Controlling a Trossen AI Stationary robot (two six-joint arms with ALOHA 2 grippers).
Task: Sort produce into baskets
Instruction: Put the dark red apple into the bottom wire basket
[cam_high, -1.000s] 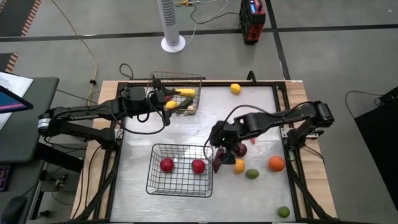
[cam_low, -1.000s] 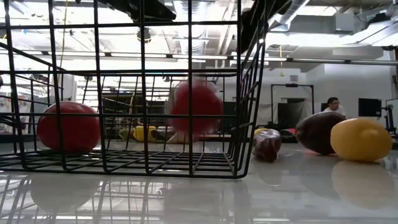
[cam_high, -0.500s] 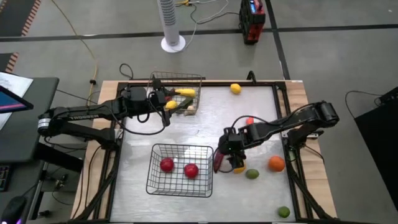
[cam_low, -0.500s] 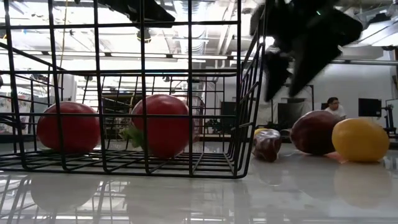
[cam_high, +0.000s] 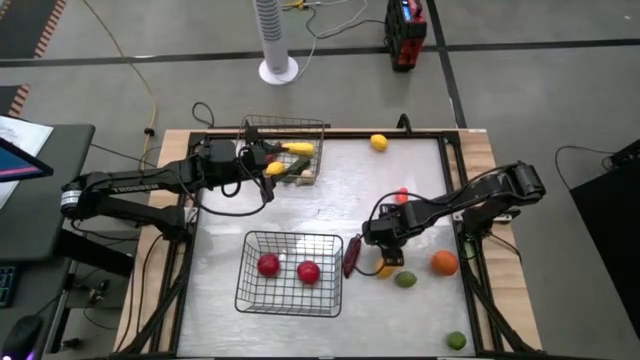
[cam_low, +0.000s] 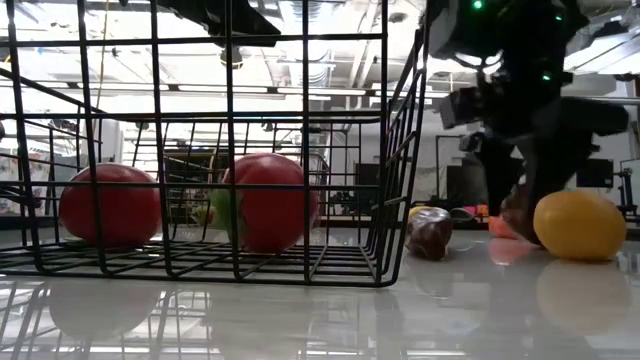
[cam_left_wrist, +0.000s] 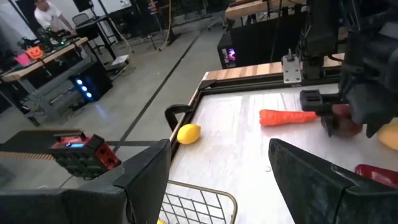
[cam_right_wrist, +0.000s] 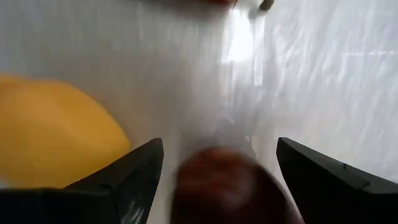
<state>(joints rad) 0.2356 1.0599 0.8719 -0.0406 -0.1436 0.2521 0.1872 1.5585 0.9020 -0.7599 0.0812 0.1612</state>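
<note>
The right gripper (cam_right_wrist: 214, 174) sits low on the table with its fingers (cam_right_wrist: 134, 171) spread either side of a dark red round piece (cam_right_wrist: 230, 186), not yet closed on it, an orange-yellow fruit (cam_right_wrist: 53, 134) just beside. It looks smooth, firm and light, likely to roll, so take it across its widest middle. Farther off, the near basket (cam_high: 262, 296) holds two red pieces, and the left gripper (cam_high: 262, 155) hangs open and empty at the far basket (cam_high: 318, 128).

Wire-grid basket (cam_low: 230, 150) — glossy tabletop (cam_low: 320, 310)
</note>
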